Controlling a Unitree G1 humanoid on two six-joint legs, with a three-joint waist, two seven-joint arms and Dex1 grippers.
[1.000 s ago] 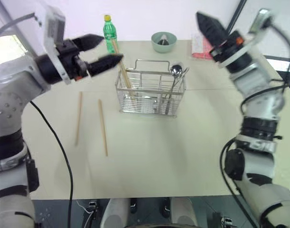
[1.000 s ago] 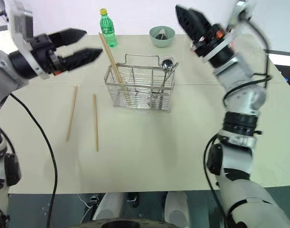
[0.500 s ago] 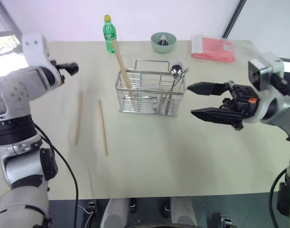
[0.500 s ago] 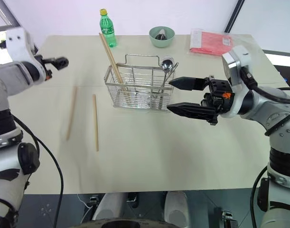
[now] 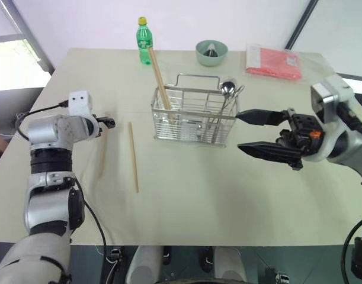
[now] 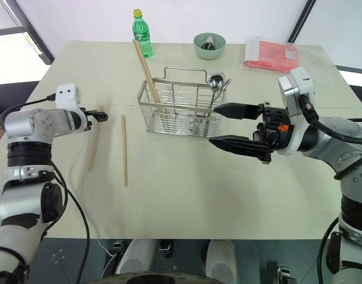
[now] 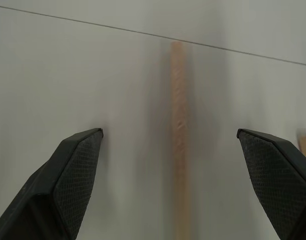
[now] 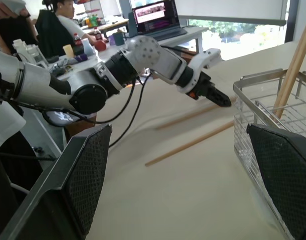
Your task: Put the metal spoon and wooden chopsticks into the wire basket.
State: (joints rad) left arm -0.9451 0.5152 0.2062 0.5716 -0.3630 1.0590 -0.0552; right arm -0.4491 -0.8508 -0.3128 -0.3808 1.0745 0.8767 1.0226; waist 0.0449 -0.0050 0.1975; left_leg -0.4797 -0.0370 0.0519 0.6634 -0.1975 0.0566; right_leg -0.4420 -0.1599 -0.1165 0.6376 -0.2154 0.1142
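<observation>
The wire basket (image 5: 195, 115) stands mid-table. Its right end holds the metal spoon (image 5: 228, 89), bowl up, and wooden chopsticks (image 5: 159, 80) lean out of its left end. Two more chopsticks lie on the table to its left, one (image 5: 133, 157) nearer the basket and one (image 5: 103, 155) further out. My left gripper (image 5: 108, 123) is low over the far end of the outer stick. It is open, and that stick (image 7: 179, 140) runs between its fingers. My right gripper (image 5: 240, 130) hovers open just right of the basket, pointing at it, with nothing in it.
A green bottle (image 5: 144, 40), a green bowl (image 5: 211, 52) and a red packet (image 5: 274, 61) sit along the table's far edge. Behind the table's left side, the right wrist view shows a seated person (image 8: 62, 20) and a desk with a laptop (image 8: 155, 15).
My left arm has dropped from beside the basket's top to the table at the outer chopstick. My right arm swung down from high up to level beside the basket. Both stayed open.
</observation>
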